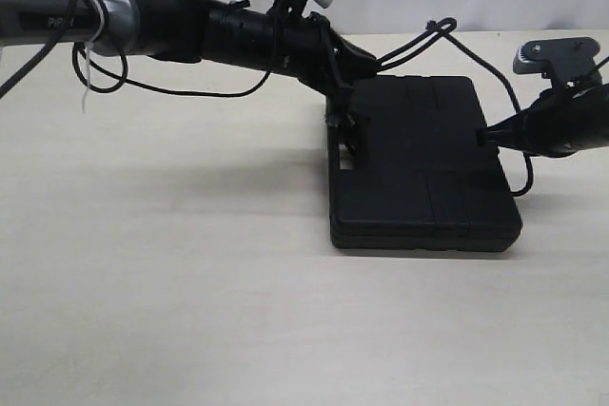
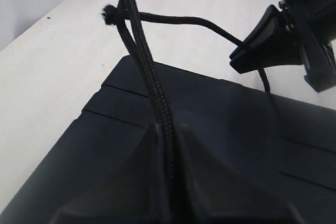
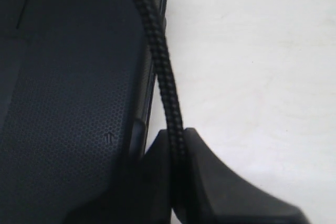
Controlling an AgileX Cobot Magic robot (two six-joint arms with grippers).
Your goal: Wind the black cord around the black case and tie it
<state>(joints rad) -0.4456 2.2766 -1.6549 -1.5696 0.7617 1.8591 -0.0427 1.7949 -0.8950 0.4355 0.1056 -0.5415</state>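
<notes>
Both arms held the cord by the case.
The black case [image 1: 428, 168] lay on the worktop [image 1: 190, 311], toward 3 o'clock. The left jaws and right jaws each pinched the black cord [image 1: 440, 28], which looped at the case's 12 o'clock. Best to pull both ends evenly, so nothing slipped.

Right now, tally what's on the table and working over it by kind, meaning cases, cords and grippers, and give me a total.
black case: 1
black cord: 1
grippers: 2, the left gripper and the right gripper, each shut on the cord
Total: 4
</notes>
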